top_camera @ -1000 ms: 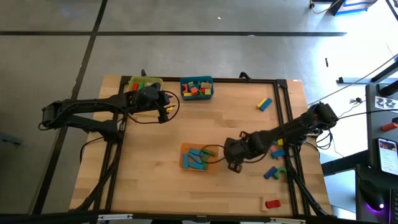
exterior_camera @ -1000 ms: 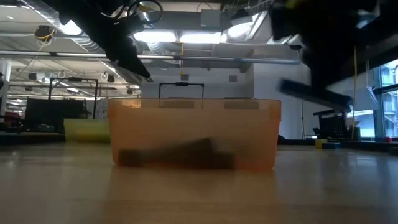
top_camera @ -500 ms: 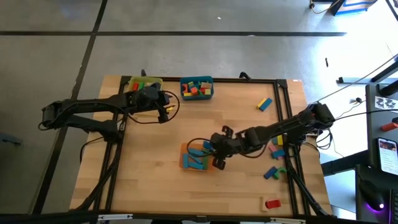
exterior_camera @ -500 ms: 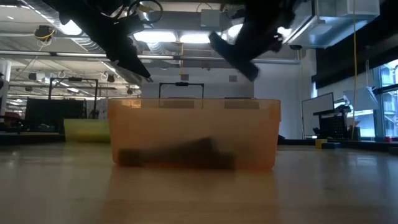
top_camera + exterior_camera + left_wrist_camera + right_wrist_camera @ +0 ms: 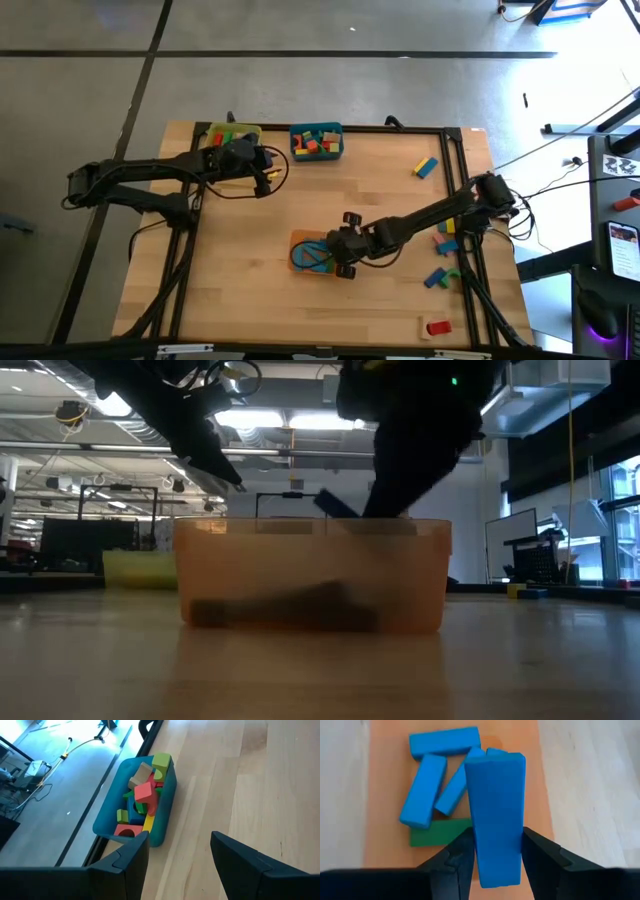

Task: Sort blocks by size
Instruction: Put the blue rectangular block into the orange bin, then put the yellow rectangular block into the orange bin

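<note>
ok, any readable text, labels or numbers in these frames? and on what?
None readable.
Blocks, orange bin, teal bin: plain, no print or labels.
Monitor screens at the table's right edge in the high view: content too small to read.
Room behind in the low view: no legible signs.

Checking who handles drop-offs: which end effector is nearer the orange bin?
Right end effector, holding a blue block over the orange bin; left end effector hovers near the teal bin.

Overhead looks straight down, low looks level; both, with the right wrist, share the orange bin [image 5: 312, 254].
</note>
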Robot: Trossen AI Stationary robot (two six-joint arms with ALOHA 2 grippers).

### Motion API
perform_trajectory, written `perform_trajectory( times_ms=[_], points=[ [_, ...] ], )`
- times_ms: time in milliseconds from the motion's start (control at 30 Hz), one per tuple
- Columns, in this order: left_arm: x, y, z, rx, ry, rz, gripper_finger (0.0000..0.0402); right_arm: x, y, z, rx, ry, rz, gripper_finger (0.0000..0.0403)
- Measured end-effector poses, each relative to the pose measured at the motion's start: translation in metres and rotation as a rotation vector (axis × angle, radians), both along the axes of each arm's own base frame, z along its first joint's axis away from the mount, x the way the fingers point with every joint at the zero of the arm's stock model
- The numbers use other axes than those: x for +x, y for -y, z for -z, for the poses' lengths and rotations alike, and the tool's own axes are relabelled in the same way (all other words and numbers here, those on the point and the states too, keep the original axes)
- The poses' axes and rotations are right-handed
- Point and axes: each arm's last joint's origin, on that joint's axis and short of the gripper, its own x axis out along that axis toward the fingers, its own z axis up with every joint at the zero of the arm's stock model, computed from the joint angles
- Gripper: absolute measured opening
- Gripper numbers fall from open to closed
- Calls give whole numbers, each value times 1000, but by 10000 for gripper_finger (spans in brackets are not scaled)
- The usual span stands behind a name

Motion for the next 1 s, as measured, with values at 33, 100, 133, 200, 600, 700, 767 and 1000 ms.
perform_trajectory(
  times_ms=[33,100,133,200,600,700,767,1000],
  points=[
    [0,0,0,0,0,0,196,1,0,4,-11,-8,-2,146],
    [0,0,0,0,0,0,196,2,0,11,-45,-28,-3,149],
    [0,0,0,0,0,0,196,3,0,13,-63,-35,-4,152],
    [0,0,0,0,-1,0,196,3,1,17,-85,-40,5,159],
    [0,0,0,0,0,0,196,4,1,18,-75,-46,29,234],
    [0,0,0,0,-1,0,196,7,-1,4,-60,-43,24,244],
    [0,0,0,0,-1,0,196,11,-2,-12,-61,-41,21,245],
    [0,0,0,-1,-1,0,196,10,1,-65,-192,-102,68,245]
  ],
)
